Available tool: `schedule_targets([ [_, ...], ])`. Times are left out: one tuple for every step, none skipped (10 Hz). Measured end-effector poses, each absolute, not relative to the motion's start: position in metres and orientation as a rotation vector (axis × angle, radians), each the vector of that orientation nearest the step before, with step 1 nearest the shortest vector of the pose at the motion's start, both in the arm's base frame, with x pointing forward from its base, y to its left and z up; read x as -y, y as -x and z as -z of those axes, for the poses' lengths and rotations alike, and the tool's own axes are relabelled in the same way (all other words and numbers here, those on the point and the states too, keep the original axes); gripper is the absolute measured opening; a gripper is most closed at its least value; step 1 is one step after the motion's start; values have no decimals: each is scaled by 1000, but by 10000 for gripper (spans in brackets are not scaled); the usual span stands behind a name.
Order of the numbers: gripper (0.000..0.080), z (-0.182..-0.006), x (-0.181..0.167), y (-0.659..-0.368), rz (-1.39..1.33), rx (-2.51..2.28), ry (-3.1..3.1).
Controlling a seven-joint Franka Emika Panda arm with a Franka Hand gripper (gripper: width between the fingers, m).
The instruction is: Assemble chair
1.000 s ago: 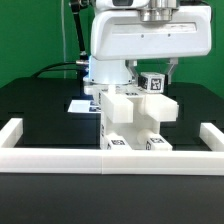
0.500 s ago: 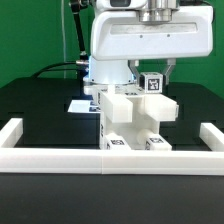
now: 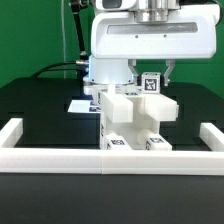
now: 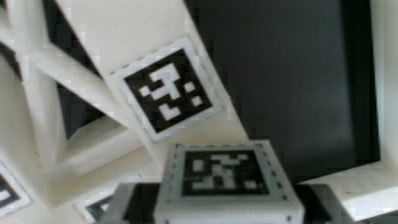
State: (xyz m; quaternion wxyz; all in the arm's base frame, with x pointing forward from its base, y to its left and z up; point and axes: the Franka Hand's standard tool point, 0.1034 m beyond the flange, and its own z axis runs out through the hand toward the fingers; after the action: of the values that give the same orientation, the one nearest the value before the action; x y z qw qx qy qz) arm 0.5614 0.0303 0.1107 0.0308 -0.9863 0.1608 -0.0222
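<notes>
The part-built chair [image 3: 128,118] stands in the middle of the black table, a white blocky body with tagged feet against the front rail. A small white chair post [image 3: 152,84] with a black-and-white tag rises at its top right. My gripper [image 3: 150,76] hangs straight above and is shut on that post, one dark finger on each side. In the wrist view the tagged post [image 4: 221,172] fills the gap between the fingers [image 4: 128,202], and a slanted white chair slab [image 4: 166,90] with its own tag lies beyond it.
A long low white border frame [image 3: 60,161] runs along the front with short arms at both ends. The marker board [image 3: 80,104] lies flat behind the chair at the exterior view's left. The arm's white body [image 3: 140,40] looms over the chair.
The fingers have closed onto the tagged post at the chair's top, and the post has stayed in about the same place. The gripper has turned, and the chair stays in place.
</notes>
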Motion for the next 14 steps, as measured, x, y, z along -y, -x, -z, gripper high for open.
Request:
schedule_targets([
  [274,-111,-30,-561,65,-584,3022],
  [274,-111,-30,-561,63,-646,3008],
  [274,-110,-31,-561,59,-772,2976],
  [274,-110,-31,-561,55,-870,2948],
  [274,-110,-31,-561,52,-947,2923],
  [274,-110,-31,-561,48,-1035,2891],
  [274,-110,-31,-561,42,-1144,2843],
  [274,-110,-31,-561,33,-1244,2787],
  [275,-110,-32,-561,25,-1364,2724],
  [275,-110,-32,-561,16,-1495,2651],
  [275,-109,-32,-561,10,-1599,2589],
  [275,-109,-32,-561,1,-1678,2529],
  [275,-109,-34,-562,-11,-1849,2390],
  [275,-109,-35,-563,-5,-1892,2353],
])
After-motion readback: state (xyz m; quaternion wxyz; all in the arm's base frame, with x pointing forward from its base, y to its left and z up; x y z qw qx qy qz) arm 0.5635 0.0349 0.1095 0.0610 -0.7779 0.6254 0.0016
